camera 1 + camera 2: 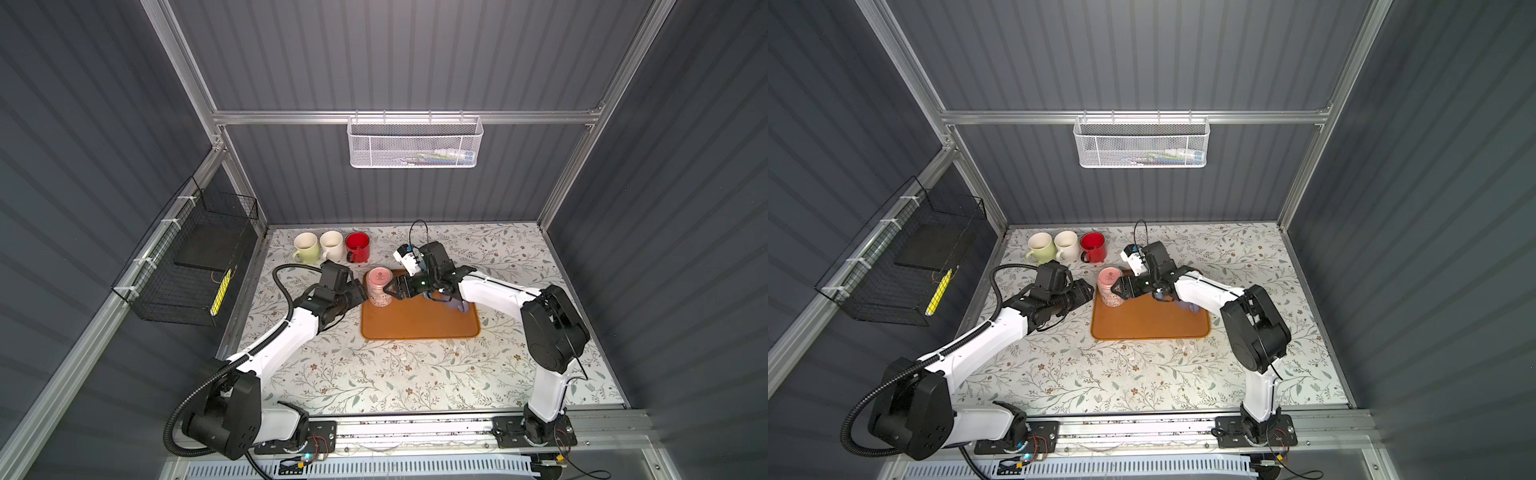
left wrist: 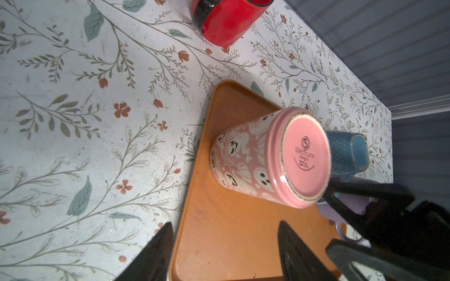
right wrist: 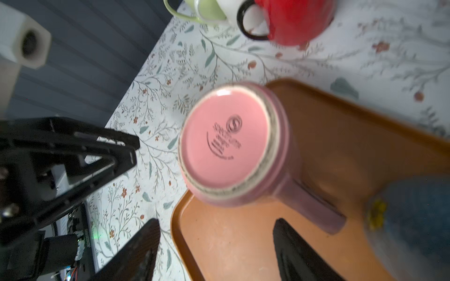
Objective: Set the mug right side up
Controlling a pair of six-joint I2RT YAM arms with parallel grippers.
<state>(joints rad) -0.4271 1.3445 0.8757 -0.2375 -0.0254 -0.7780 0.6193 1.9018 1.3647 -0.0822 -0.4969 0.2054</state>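
You have the pink mug [image 1: 379, 286] standing upside down, base to the ceiling, in the far left corner of the orange tray [image 1: 415, 322]; both top views show it there. Your left gripper [image 1: 360, 293] hovers just beside the mug at the tray's left edge, jaws spread wide and empty. Your right gripper [image 1: 390, 291] comes in from the opposite side, jaws likewise apart with nothing between them. Its tips sit close to the mug's wall, and you cannot tell whether they touch.

The tray lies on a tabletop [image 1: 374, 374] with a pale print of twigs, grey-green leaves and small red flowers, lightly scuffed. Further right on the tray, a blue mug [image 2: 348, 153] and a lilac mug [image 2: 325, 214] are mostly hidden under the right arm. At the table's far left corner a pale green mug [image 1: 306, 247], a white mug [image 1: 331, 245] and a red mug [image 1: 357, 246] stand upright in a row.

Dark grey ribbed walls [image 1: 415, 62] close you in on three sides, braced by an aluminium frame [image 1: 291, 117]. A white mesh basket [image 1: 415, 143] hangs from the back rail, and a black wire basket [image 1: 187, 266] hangs on the left wall.
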